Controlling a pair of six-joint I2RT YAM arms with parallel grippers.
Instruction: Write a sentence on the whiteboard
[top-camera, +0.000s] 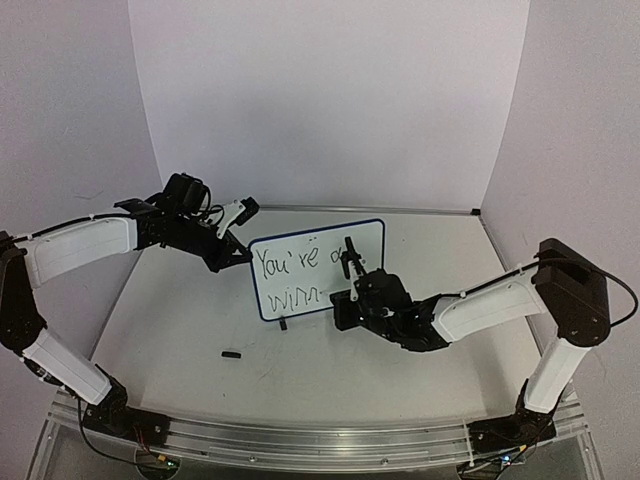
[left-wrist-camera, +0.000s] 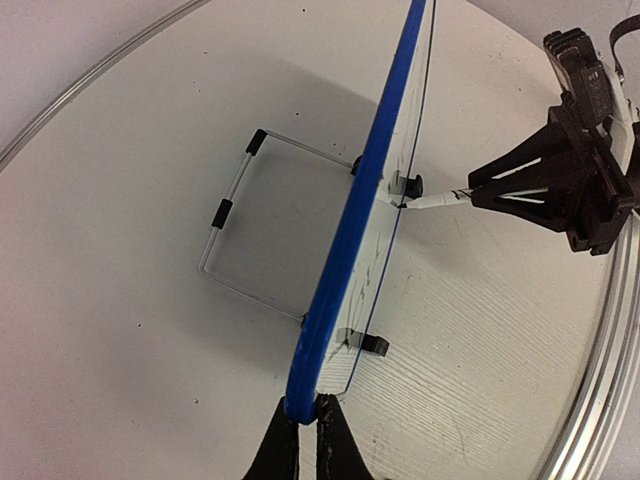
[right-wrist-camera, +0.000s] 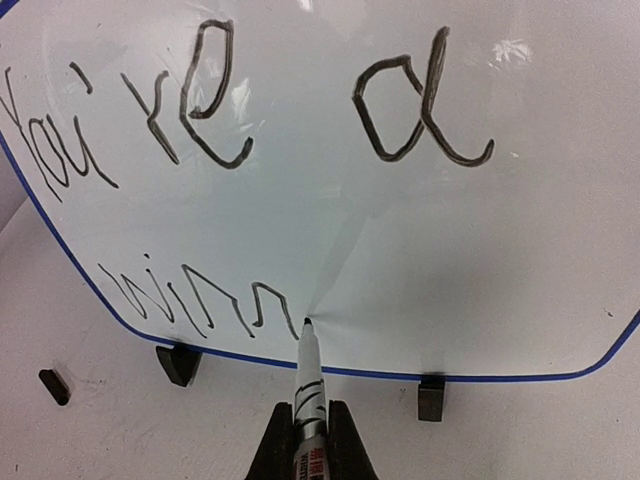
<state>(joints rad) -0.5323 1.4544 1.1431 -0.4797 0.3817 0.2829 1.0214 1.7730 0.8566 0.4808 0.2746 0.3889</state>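
whiteboard (top-camera: 300, 243) upright in the middle of the table (top-camera: 190, 310), sentence (top-camera: 287, 266) reading "you're a" above a partial "winn", marker (right-wrist-camera: 308, 375) tip touching the board at the lower row's end, right gripper (right-wrist-camera: 312, 408) clenched on the marker, left gripper (left-wrist-camera: 305, 405) clamped on the board's blue edge, small black piece (top-camera: 231, 353) lying in front.

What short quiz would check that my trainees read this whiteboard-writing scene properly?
1. True or false: the marker tip touches the whiteboard.
2. What do the left arm's fingers pinch? A) the whiteboard's blue frame B) the marker C) nothing
3. Fill in: the top row of the sentence reads "You're ___".
Key: 1 true; 2 A; 3 a.
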